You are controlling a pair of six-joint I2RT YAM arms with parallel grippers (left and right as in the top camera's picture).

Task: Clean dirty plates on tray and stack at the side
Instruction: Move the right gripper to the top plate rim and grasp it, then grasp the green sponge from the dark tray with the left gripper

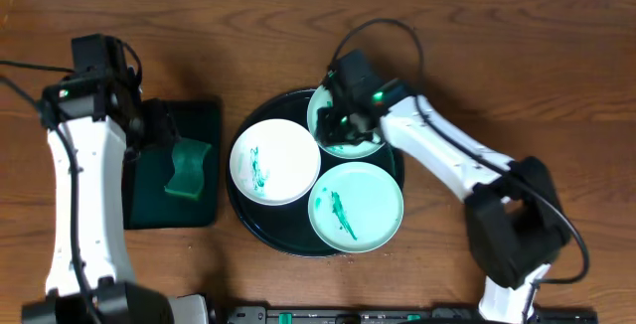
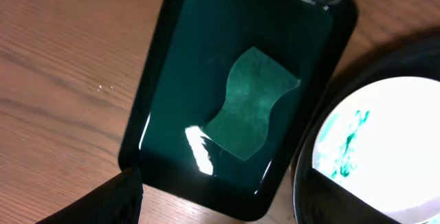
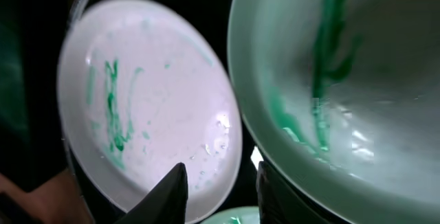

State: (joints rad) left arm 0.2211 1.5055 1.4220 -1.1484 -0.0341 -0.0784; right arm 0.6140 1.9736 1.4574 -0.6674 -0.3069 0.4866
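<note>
Where right tool [image 3: 221, 170] meets rear mint plate [image 3: 371, 114] rim, grip unclear, left tool [image 2: 221, 186] agape

A robotics lab bench: wooden table [image 1: 556, 66] flanked by two white robot arms [image 1: 84, 195].

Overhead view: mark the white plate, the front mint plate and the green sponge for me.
white plate [image 1: 283, 150], overhead view, bare middle of its face.
front mint plate [image 1: 376, 200], overhead view, clean area right of its smear.
green sponge [image 1: 189, 168], overhead view, middle of its top face.
</note>
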